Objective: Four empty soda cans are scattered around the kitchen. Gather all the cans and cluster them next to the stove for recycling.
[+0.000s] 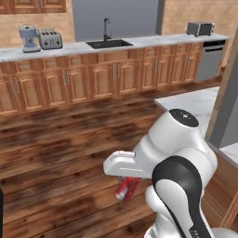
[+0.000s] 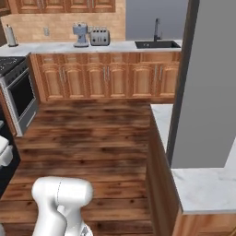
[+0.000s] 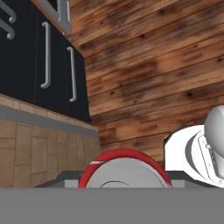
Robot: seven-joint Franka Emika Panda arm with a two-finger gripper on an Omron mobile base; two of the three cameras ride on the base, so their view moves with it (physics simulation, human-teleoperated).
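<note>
Closest in, the gripper (image 1: 126, 186) hangs low under the white arm, over the wooden floor (image 1: 60, 153), and it is clenched on a red soda can (image 1: 126, 188); in the left base view the can sits tilted between the fingers, clear of the planks, and in the hand view its silver top and red rim (image 3: 124, 168) crowd the bottom edge right at the fingertips. So the can is in the hand, not on any surface. Just beyond the arm, to its right, is the pale marble island top (image 1: 195, 104) with a grey column rising from it. Farther off, across the open floor, runs the long counter (image 1: 56, 50) on wooden cabinets, carrying a toaster (image 1: 49, 39) and a grey mixer (image 1: 29, 38), with the dark sink (image 1: 108, 43) set in it to the right of the toaster. The stove (image 2: 16, 90) stands at the left end of that counter in the right base view, black top and steel oven front, well apart from the arm. By my reading, the step in hand is carrying one gathered can; the drop is not yet made. The next move calls for driving the base toward the stove, then lifting the can to counter height and setting it upright on the counter stretch just beside the cooktop.
</note>
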